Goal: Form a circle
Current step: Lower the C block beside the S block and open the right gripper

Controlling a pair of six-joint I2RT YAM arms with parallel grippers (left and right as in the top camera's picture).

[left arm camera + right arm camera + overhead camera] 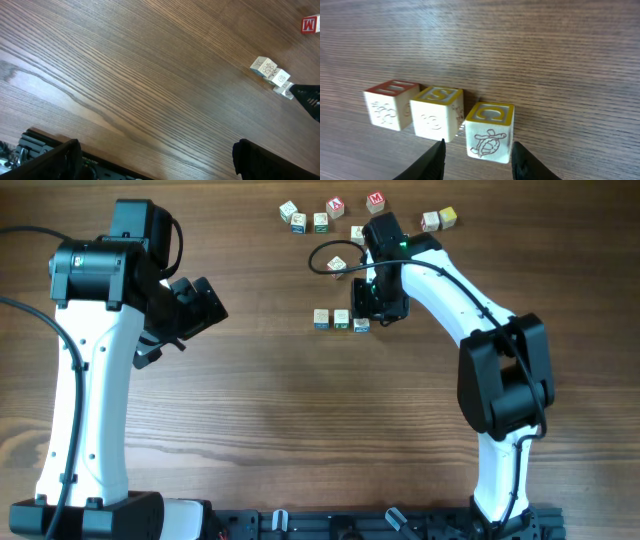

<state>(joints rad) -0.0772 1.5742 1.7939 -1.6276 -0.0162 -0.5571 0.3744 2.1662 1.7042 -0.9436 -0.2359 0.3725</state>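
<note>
Right wrist view: three white cubes stand in a short row on the wood surface (545,50). The turtle cube (490,132), with a yellow-rimmed C on top, is the end piece. The S cube (436,119) is just beside it and a red-rimmed cube (390,104) comes next. The right gripper (478,152) straddles the turtle cube with its jaws apart. We see a gap on the S-cube side, so it reads as not clamped.

Overhead view: no ring is formed. The loose cubes (320,222) lie scattered well beyond the turtle cube. The left gripper (200,305) hangs over bare surface, well apart from the turtle cube.

Left wrist view: the left gripper's jaws are spread wide with nothing between them. The row shows far off, and a red M cube (311,23) lies beyond it.

Handling, our guess: the cubes are light, rigid and not fragile, though the smooth faces may be a bit slippery. Pinch two opposite side faces at mid-height. There is little finger room beside the S cube, so it may get nudged.
</note>
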